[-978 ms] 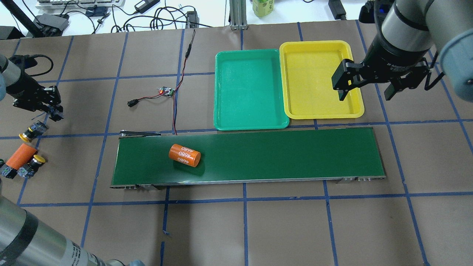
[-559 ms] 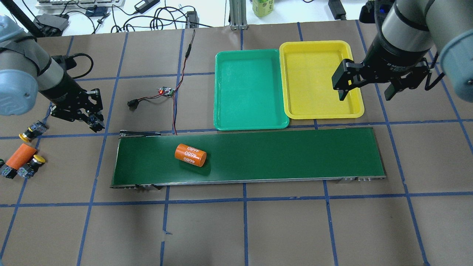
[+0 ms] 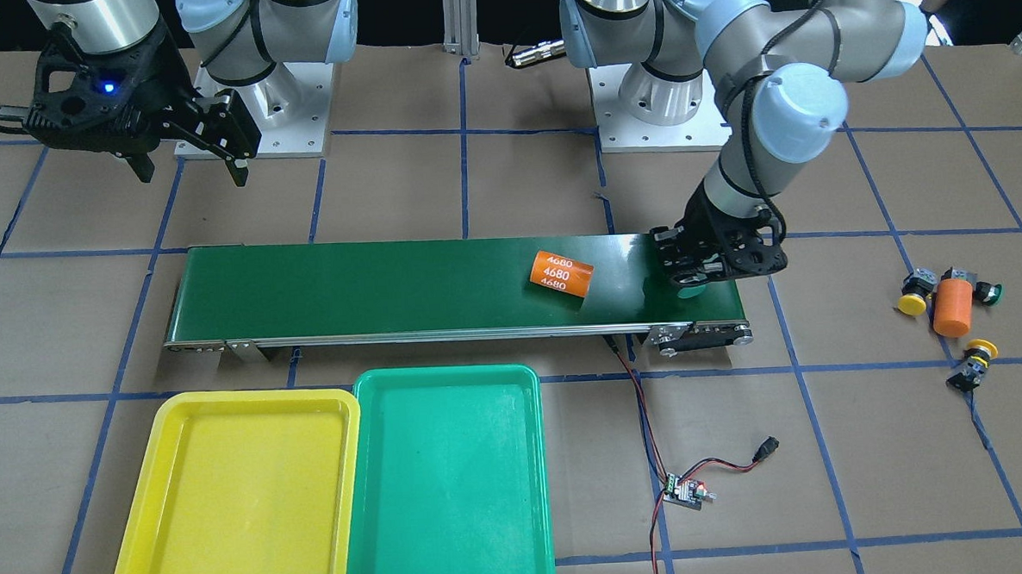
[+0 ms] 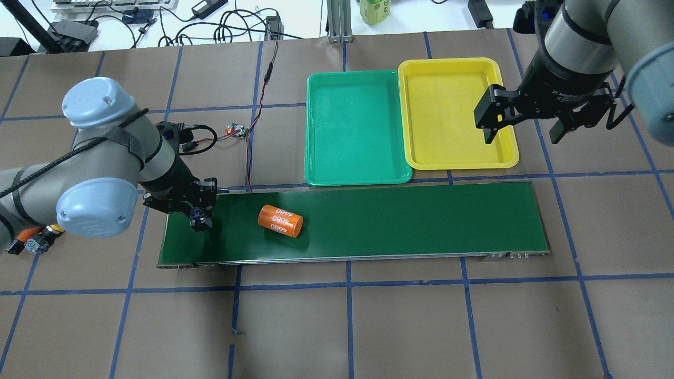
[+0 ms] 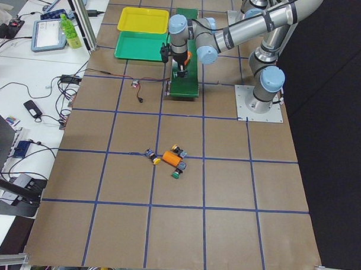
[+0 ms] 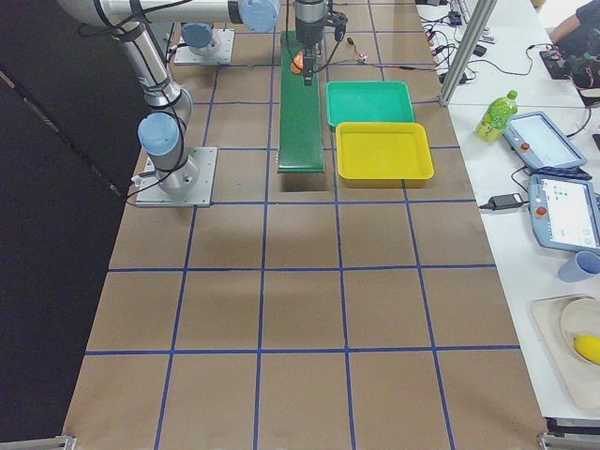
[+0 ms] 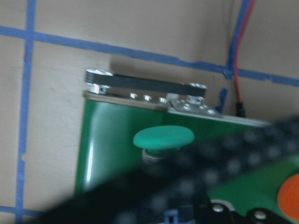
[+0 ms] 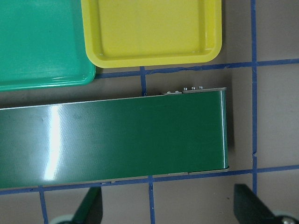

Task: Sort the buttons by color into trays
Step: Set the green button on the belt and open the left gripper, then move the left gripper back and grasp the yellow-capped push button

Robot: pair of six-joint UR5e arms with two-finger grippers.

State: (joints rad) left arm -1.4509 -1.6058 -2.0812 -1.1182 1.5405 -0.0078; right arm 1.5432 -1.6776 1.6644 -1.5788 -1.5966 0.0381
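Left wrist-mounted view: the left jaws clamp a green button (image 7: 163, 137) above the belt (image 7: 107, 140).

Yellow tray (image 4: 447, 113), teal-green tray (image 4: 353, 131), dark green belt (image 4: 400, 221), green-capped button (image 7: 163, 137), orange white-numbered cylinder (image 4: 280, 221), blue-gridded brown table (image 4: 421, 326).

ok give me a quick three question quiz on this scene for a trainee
1. True or false: the yellow tray and the green tray are both empty.
2. What lies on the conveyor belt? A wrench, B orange cylinder, C sponge.
3. Fill in: the left gripper holds a button with a ___ cap.
Key: 1 true; 2 B; 3 green.
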